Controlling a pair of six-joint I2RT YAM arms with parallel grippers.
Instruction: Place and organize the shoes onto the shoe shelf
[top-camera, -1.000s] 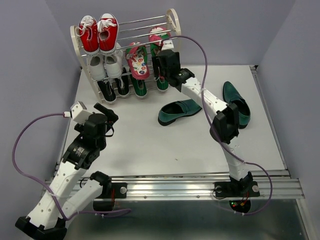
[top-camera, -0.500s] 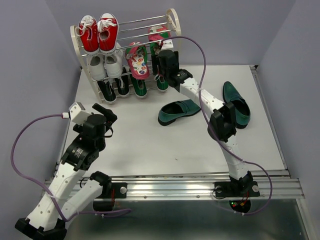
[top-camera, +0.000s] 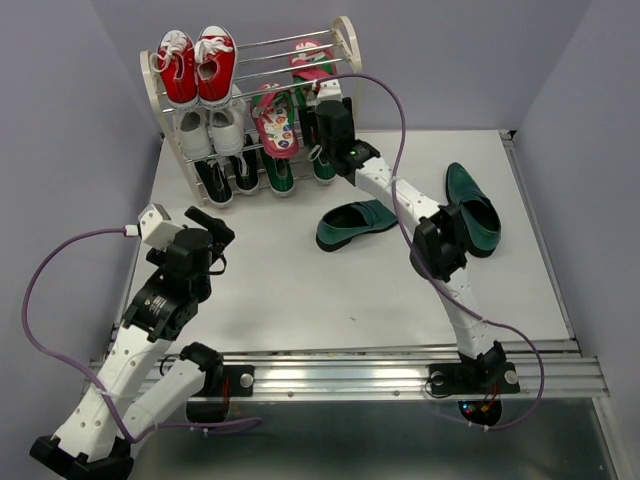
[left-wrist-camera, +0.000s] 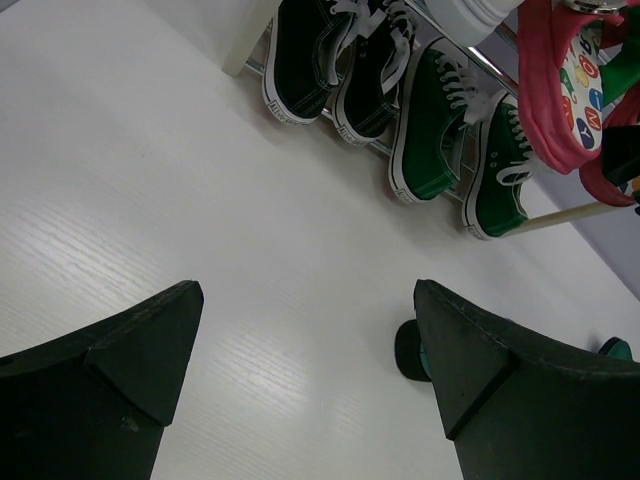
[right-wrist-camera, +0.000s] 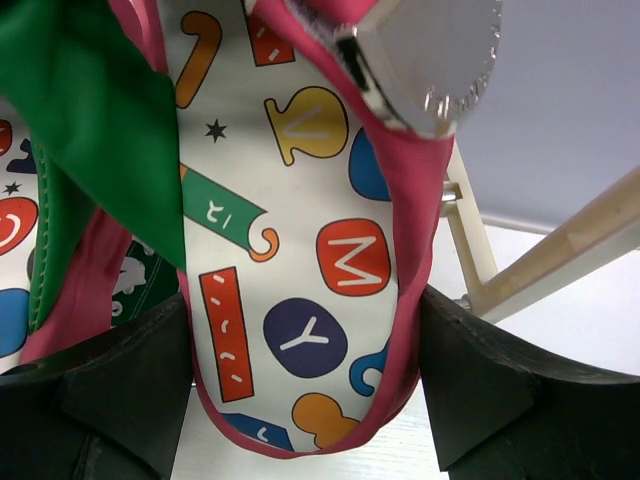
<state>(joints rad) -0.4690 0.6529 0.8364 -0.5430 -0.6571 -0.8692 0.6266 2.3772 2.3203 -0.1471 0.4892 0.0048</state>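
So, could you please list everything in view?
shoe shelf: 1, cream and silver, back left
red sneakers: 2, red, top tier, left
white sneakers: 2, white, middle tier, left
black sneakers: 2, black, bottom tier, left
green canvas sneakers: 2, green, bottom tier, right
flip-flops: 2, red-pink, one on middle tier, one held at upper right
loafers: 2, dark green, table, right of shelf
table: 1, white
left gripper: 1, black, open above table's front left
right gripper: 1, black, closed on a flip-flop
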